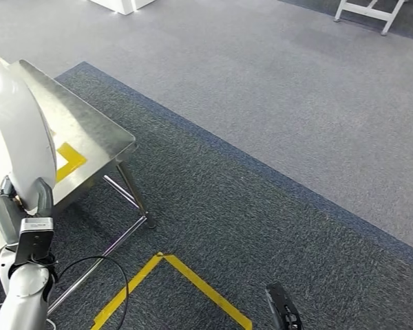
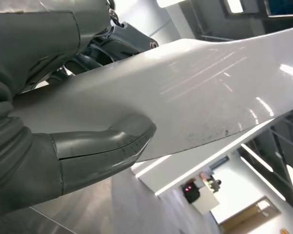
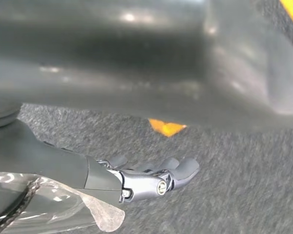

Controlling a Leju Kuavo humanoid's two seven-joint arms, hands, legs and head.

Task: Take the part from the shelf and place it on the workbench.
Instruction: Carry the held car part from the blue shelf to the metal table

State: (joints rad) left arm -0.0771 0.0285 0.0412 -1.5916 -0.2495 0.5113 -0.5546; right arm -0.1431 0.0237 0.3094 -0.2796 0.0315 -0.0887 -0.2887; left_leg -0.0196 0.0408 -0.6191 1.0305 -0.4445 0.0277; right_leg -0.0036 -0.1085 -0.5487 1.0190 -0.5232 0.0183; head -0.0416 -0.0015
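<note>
Grey carpet (image 1: 277, 172) with yellow tape lines (image 1: 204, 289) lies under the right hand; the left hand (image 2: 64, 122) grips the big white part (image 2: 211, 97) over the metal workbench (image 1: 85, 130), while the right wrist view shows the right hand (image 3: 152, 178) hanging low, fingers straight, holding nothing.
</note>
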